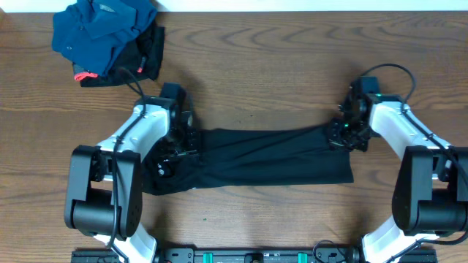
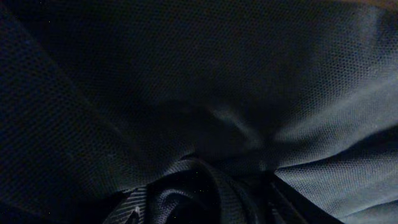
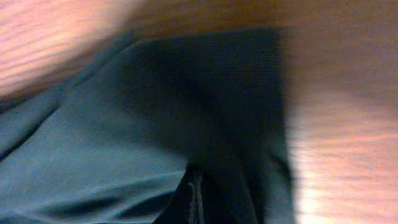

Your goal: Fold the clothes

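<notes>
The black clothes [image 1: 270, 157] lie as a long band across the middle of the table, pulled between both arms. My left gripper [image 1: 184, 142] is at the band's left end, where the fabric bunches up. Dark cloth [image 2: 199, 74] fills the left wrist view, and a thick fold loops between the jaws of the left gripper [image 2: 202, 205], which hold it. My right gripper [image 1: 338, 133] is at the upper right corner. In the blurred right wrist view its jaws are shut on a seamed edge [image 3: 196, 199] of the clothes [image 3: 124, 143].
A crumpled dark blue garment [image 1: 102, 33] lies at the back left corner on a small black piece [image 1: 146, 62] with a red-pink tag [image 1: 85, 75]. Bare wooden table [image 1: 256, 66] surrounds the band, also beside the cloth's right edge [image 3: 348, 93].
</notes>
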`<state>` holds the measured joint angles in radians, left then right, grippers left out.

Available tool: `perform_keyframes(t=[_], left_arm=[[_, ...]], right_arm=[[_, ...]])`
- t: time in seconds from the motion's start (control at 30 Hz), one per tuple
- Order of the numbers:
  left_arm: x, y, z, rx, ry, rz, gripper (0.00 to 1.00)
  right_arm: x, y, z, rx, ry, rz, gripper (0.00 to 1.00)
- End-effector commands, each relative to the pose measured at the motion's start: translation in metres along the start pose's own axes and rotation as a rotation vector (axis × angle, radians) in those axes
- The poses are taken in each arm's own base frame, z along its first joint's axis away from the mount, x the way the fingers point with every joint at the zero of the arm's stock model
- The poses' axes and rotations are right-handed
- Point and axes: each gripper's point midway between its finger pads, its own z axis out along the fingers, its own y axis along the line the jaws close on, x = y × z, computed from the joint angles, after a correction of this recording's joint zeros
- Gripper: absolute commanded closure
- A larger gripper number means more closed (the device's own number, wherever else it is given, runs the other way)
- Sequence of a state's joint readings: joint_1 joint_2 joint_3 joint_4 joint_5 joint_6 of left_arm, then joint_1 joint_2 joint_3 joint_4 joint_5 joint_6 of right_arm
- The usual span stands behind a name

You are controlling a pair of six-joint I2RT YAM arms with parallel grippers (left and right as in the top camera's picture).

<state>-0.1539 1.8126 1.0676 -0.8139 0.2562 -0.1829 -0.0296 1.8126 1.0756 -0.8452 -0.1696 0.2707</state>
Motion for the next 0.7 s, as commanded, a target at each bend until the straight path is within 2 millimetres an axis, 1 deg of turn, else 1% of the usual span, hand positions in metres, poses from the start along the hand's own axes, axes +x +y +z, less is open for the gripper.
perform_keyframes(t=[0.0, 0.1, 0.23, 0.37, 0.43, 0.5, 0.53, 0.6, 0.63, 0.67], left_arm=[[0.001, 0.02, 0.004, -0.045, 0.011, -0.037, 0.41], [-0.002, 0.026, 0.003, -0.04, 0.002, -0.058, 0.41], [-0.004, 0.03, 0.003, -0.039, 0.0, -0.071, 0.4], [-0.004, 0.031, 0.002, -0.039, -0.001, -0.076, 0.4], [-0.004, 0.031, 0.002, -0.039, -0.001, -0.075, 0.4], [-0.004, 0.031, 0.002, -0.038, 0.0, -0.076, 0.4], [-0.003, 0.031, 0.002, -0.038, 0.001, -0.076, 0.4], [-0.004, 0.031, 0.002, -0.038, 0.0, -0.076, 0.4], [-0.004, 0.031, 0.002, -0.038, 0.0, -0.076, 0.4], [-0.004, 0.031, 0.002, -0.038, 0.0, -0.076, 0.4]], right_arm=[[-0.002, -0.036, 0.001, 0.115, -0.003, 0.073, 0.99], [-0.003, -0.049, -0.001, 0.127, -0.001, 0.101, 0.99], [-0.005, -0.059, -0.003, 0.129, -0.003, 0.132, 0.99], [-0.005, -0.065, -0.004, 0.136, -0.003, 0.173, 0.99], [-0.006, -0.064, -0.007, 0.135, -0.006, 0.177, 0.99], [-0.008, -0.061, -0.014, 0.129, -0.015, 0.175, 0.99], [-0.01, -0.056, -0.019, 0.109, -0.023, 0.171, 0.99], [-0.015, -0.035, -0.033, 0.009, -0.043, 0.127, 0.99], [-0.02, -0.013, -0.045, -0.097, -0.061, 0.071, 0.99], [-0.022, 0.003, -0.054, -0.179, -0.076, 0.026, 0.99]])
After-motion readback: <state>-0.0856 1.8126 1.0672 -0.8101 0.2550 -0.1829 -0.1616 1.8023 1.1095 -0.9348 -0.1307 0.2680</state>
